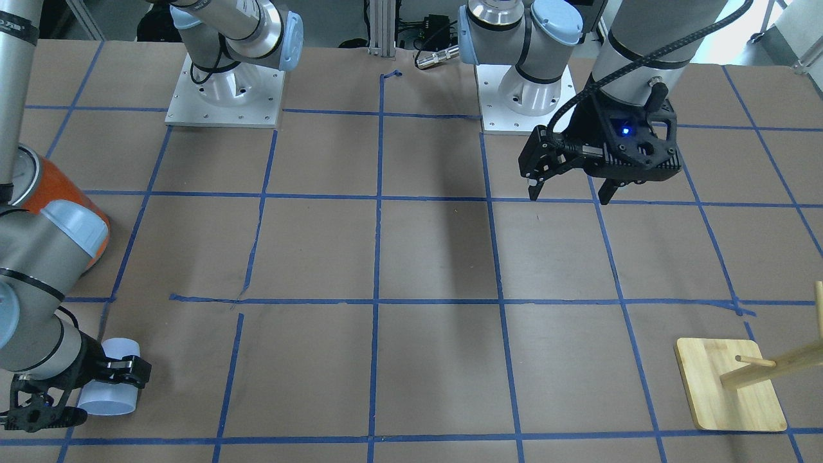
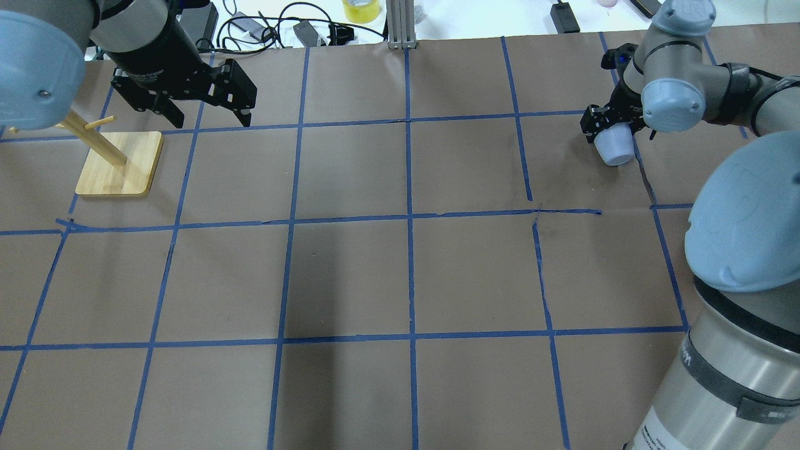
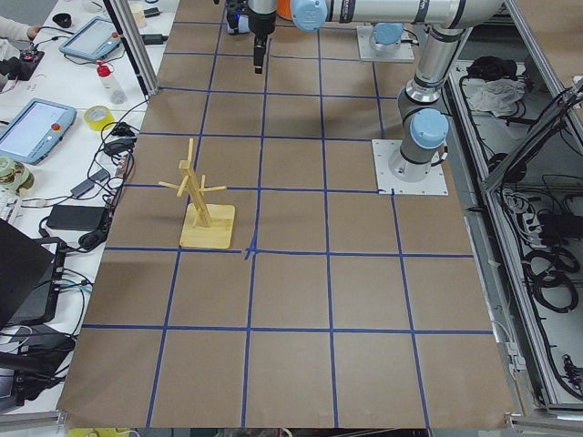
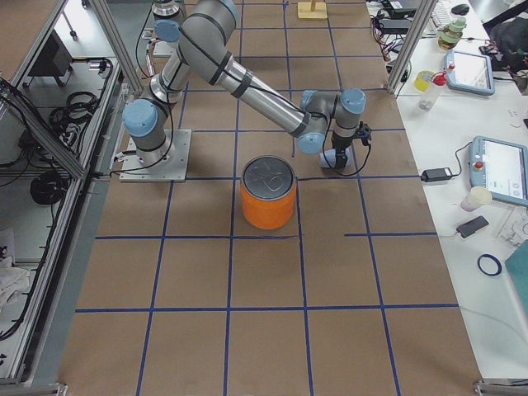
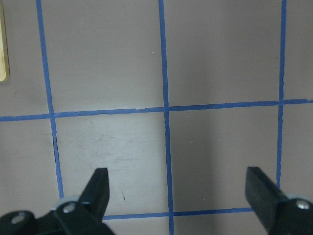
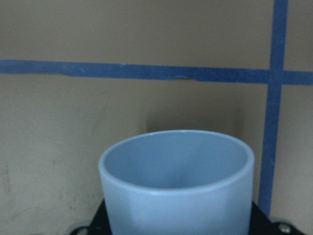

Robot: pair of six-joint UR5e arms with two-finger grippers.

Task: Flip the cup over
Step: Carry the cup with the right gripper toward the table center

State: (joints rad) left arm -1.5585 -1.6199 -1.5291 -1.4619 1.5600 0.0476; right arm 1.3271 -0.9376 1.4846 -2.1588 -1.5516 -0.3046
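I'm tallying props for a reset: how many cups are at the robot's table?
1. The cup is gripped in the right hand, upright, on the robot's right side of the table, near the orange can. No other shows there.

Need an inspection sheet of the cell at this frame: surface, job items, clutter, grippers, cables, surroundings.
Surface: table covered in brown paper with a blue tape grid; the tape is uneven in places.
Job's things: cup upright in the right gripper; cannot tell whether it touches the table.
Clutter: orange can upright near the right arm; wooden peg stand beside the left gripper.
Grippers: right gripper shut on the cup; left gripper open, empty, above the table.
Cables: black hose running to the left wrist; loose leads beyond the table's far edge.
Surroundings: side benches with teach pendants and a tape roll.
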